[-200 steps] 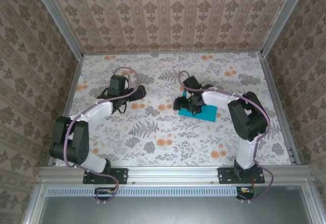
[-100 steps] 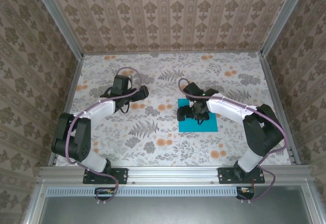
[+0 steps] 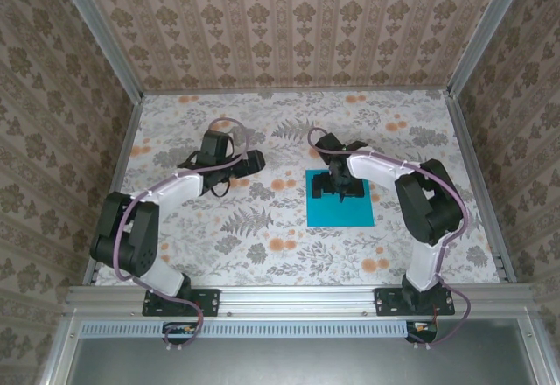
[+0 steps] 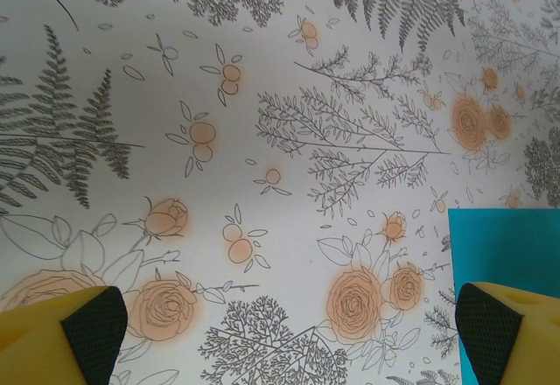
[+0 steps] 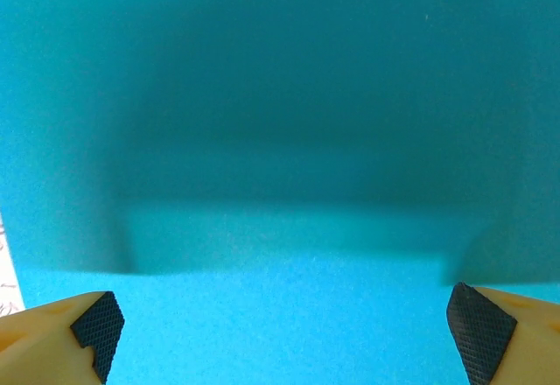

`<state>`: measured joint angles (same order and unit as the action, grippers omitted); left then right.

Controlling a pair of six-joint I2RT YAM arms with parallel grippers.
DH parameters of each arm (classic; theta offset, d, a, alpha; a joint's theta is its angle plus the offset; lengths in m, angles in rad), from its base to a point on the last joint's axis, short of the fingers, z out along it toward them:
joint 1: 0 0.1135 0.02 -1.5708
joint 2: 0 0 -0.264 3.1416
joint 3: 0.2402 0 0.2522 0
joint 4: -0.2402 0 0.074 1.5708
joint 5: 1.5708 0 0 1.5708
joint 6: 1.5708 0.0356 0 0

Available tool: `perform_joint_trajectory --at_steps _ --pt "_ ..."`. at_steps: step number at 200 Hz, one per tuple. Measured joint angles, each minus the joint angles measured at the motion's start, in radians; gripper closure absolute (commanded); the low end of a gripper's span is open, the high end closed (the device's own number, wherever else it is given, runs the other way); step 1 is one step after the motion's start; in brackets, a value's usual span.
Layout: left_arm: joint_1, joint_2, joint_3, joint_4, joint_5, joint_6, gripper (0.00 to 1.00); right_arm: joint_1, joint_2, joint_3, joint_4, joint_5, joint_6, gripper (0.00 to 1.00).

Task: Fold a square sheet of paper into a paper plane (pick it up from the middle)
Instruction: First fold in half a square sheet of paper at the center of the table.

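Observation:
The square sheet of paper [image 3: 343, 208] is teal-blue and lies flat on the floral table, right of centre, with no fold showing. My right gripper [image 3: 336, 189] points down over the sheet's far half. Its jaws are open, its yellow fingers [image 5: 87, 324] stand wide apart just above the teal surface [image 5: 280, 96], and nothing is between them. My left gripper [image 3: 252, 161] hovers open to the left of the sheet, clear of it. In the left wrist view the sheet's corner [image 4: 507, 254] lies at the lower right, beyond the right fingertip [image 4: 486, 332]; the left gripper [image 4: 289, 337] holds nothing.
The table carries a floral cloth [image 3: 262, 227] and is fenced by patterned walls with metal rails at the left [image 3: 122, 166] and right [image 3: 477, 175]. Bare cloth lies around the sheet on all sides.
The right gripper has opened fully and shifted slightly over the sheet. The sheet, skewed under it a second ago, now lies flat and square. The left gripper has moved a little right.

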<state>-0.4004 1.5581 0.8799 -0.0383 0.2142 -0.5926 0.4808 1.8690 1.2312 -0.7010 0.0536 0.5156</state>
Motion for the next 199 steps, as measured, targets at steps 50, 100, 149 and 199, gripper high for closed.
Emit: perform_joint_trajectory --at_steps 50,100,149,199 --pt "-0.013 0.037 0.014 0.0 0.007 -0.017 0.0 -0.012 0.031 0.002 -0.008 0.005 0.0 0.06" --pt "-0.019 0.053 0.029 -0.002 0.008 -0.018 0.0 -0.014 0.038 0.002 -0.007 0.014 0.0 0.14" --pt "-0.019 0.053 0.036 -0.004 0.008 -0.018 0.0 -0.02 0.037 0.002 -0.007 0.014 0.0 0.18" --pt "-0.019 0.053 0.04 -0.008 0.01 -0.018 0.0 -0.023 0.025 0.002 -0.008 0.014 -0.001 0.05"
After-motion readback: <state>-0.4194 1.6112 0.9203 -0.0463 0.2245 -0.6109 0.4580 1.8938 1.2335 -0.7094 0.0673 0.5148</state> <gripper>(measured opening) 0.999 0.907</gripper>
